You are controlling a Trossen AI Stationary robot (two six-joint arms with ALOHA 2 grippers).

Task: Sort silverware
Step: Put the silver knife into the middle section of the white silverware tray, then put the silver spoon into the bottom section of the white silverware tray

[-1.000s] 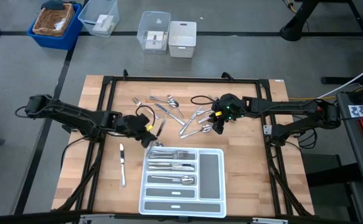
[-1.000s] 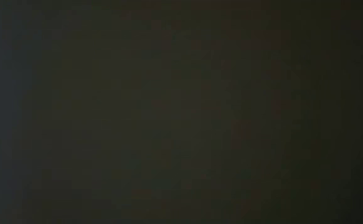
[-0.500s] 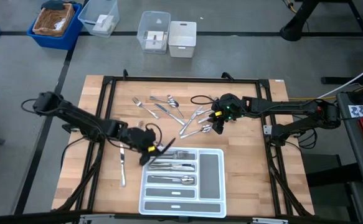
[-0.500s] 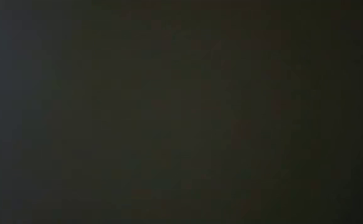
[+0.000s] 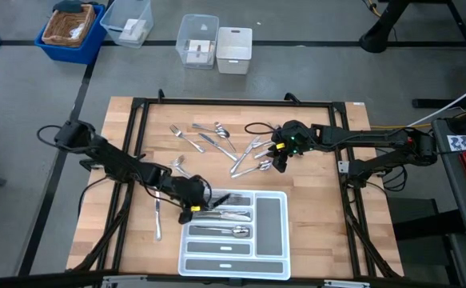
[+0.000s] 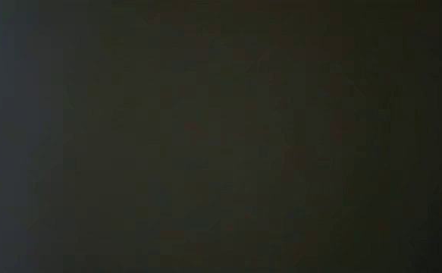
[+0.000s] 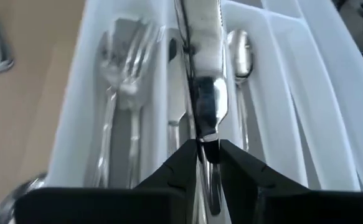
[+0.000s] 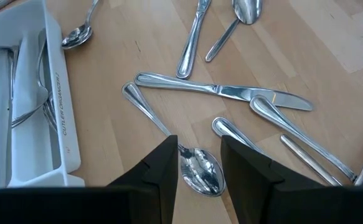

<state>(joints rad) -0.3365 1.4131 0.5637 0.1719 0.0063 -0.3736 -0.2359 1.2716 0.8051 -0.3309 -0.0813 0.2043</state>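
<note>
Jaws on the left gripper [image 7: 207, 163] pinch the handle end of a table knife [image 7: 203, 81] between the two dark fingers; whether that grip is firm or already slackening cannot be told. The knife's blade reaches out over the white cutlery tray [image 5: 274, 240], low and centre in the high view, above the long slot that holds knives. One slot beside it holds forks [image 7: 122, 74]; a spoon [image 7: 239, 56] lies in a slot on the other side.

Jaws on the right gripper [image 8: 200, 165] stand apart and empty, poised over a loose spoon [image 8: 197, 168] whose bowl shows between them. That gripper hovers right of centre in the high view [image 5: 284, 152], above the scatter of unsorted silverware [image 5: 221, 140] on the wooden counter [image 5: 129, 128]. A lone knife [image 5: 157, 212] lies on the counter left of the tray.

The risk, as I judge it, sits with the left side. The held knife hangs over the knife compartment, but on release it may land straddling the wall or slide in with the forks. It could also tip handle-first and rest propped on the tray edge. Pieces already lying in the slots may deflect it. On the right, the crowded heap could make a closing grip catch two pieces at once.
</note>
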